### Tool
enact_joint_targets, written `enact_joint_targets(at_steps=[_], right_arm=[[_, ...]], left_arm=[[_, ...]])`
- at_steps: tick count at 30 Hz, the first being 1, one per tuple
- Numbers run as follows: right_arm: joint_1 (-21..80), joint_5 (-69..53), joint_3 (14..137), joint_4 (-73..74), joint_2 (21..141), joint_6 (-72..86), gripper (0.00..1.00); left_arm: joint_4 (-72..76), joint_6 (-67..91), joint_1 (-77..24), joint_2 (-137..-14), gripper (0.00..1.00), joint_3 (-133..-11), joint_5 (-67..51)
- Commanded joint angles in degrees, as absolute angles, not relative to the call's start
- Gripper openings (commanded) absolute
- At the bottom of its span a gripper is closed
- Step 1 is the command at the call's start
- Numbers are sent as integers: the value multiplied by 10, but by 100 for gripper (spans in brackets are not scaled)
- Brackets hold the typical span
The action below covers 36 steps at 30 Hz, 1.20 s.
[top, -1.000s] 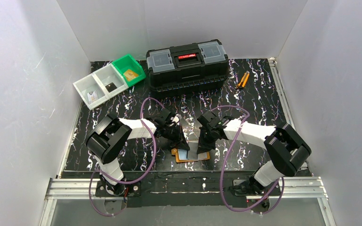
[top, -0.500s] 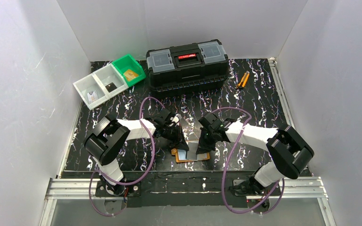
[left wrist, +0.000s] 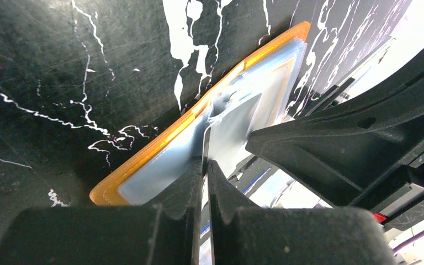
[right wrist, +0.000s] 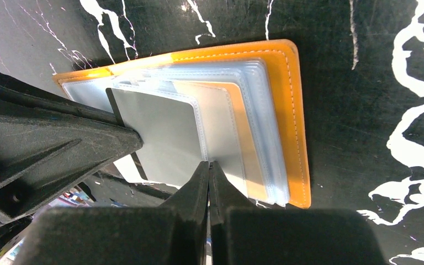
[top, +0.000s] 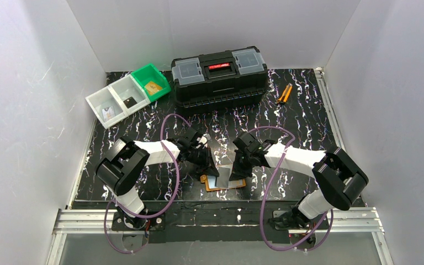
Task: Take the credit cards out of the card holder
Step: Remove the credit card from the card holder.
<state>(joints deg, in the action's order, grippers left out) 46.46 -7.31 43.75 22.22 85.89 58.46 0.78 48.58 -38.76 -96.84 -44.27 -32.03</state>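
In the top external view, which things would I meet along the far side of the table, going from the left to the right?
white bins → green bin → black toolbox → orange-handled pliers

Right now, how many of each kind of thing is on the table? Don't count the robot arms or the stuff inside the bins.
Black toolbox: 1
Orange pliers: 1
Orange card holder: 1
White bins: 2
Green bin: 1
Total: 6
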Motion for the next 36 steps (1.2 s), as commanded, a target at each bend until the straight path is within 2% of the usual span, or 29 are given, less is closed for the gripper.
enact_joint_targets(at_steps=[1, 6, 8, 15, 20, 26, 36], right_arm=[[460, -18, 408, 285, 868, 571, 1], [460, -20, 410, 283, 871, 570, 1], [460, -21, 411, 283, 873, 569, 1], [459, -20, 411, 284, 872, 570, 1], [459, -20, 413, 284, 874, 568, 1], [459, -18, 415, 286, 876, 567, 1], [455, -16, 414, 291, 873, 565, 1]], left_arm=[[-33, 467, -378, -951, 4, -424, -288], [-20, 469, -379, -949, 14, -421, -299], [-19, 469, -379, -949, 14, -420, -300], [-13, 471, -377, -945, 10, -417, -302], [-4, 475, -376, -945, 0, -415, -313], [9, 476, -377, -941, 0, -417, -318], [-55, 449, -348, -918, 0, -418, -289]])
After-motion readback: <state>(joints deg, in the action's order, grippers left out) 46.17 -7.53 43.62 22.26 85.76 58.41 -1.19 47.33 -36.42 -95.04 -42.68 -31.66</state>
